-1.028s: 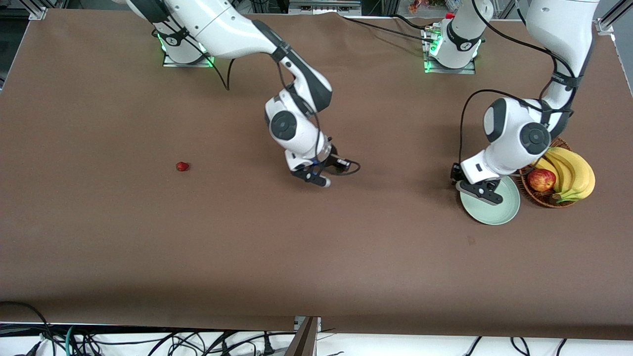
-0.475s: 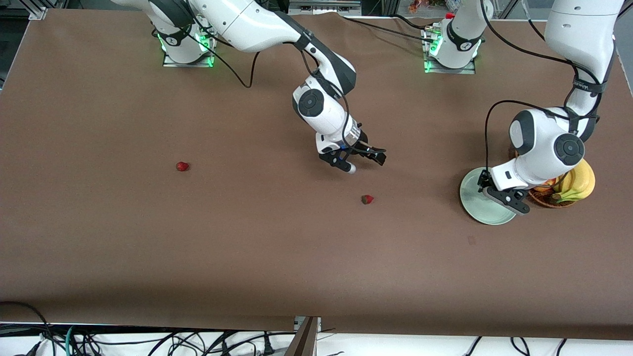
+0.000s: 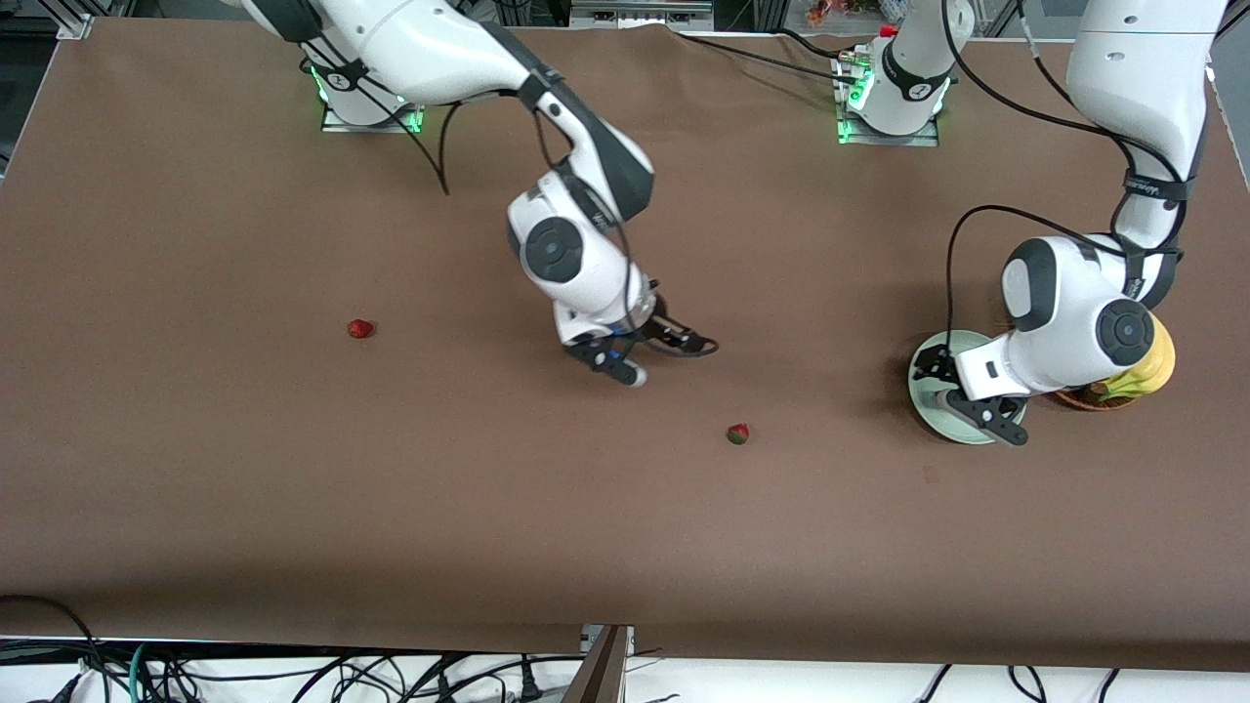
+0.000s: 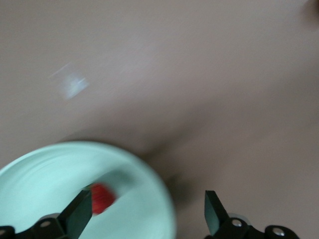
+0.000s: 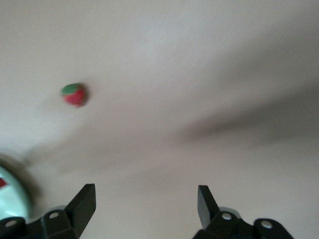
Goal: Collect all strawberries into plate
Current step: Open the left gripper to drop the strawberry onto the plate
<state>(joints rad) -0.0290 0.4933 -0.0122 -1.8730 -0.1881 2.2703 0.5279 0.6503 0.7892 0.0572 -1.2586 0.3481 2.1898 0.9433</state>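
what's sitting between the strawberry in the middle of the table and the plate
Nothing visible: bare brown table lies between that strawberry and the plate. The open left gripper hangs over the plate, where another strawberry already lies.

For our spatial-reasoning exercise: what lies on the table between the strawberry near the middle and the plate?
Nothing: the front view shows only bare brown table between that strawberry and the plate.
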